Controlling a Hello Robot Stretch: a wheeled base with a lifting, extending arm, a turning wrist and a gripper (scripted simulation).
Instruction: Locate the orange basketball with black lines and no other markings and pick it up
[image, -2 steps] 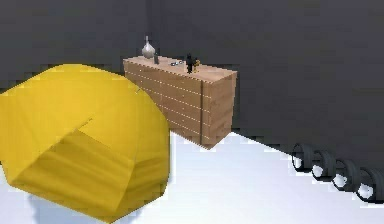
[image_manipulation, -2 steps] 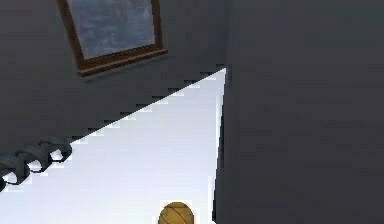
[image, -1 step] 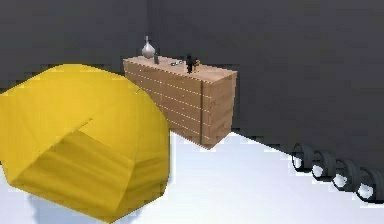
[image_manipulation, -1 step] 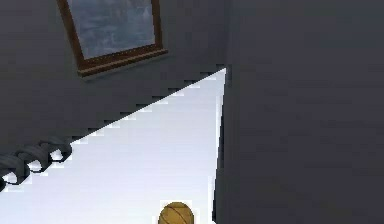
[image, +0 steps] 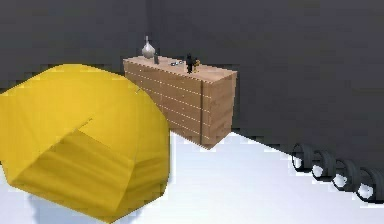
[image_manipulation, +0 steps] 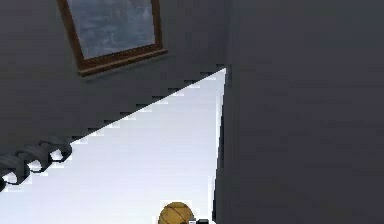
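An orange ball with dark lines (image_manipulation: 175, 213), which looks like the basketball, sits at the bottom edge of the arm side view, on or just above the pale floor (image_manipulation: 150, 150), close to a dark wall corner. Right beside it, a small dark piece at the bottom edge looks like the gripper (image_manipulation: 197, 220). Too little of its far end is visible, so I cannot tell whether it holds anything or touches the ball.
A big yellow faceted lump (image: 85, 140) fills the forward view's left. Behind it stands a wooden dresser (image: 190, 100) bearing a grey vase (image: 149, 48) and small dark items. Dark tyre-like rings (image: 335, 172) (image_manipulation: 30, 160) line the dark wall. A framed window is above.
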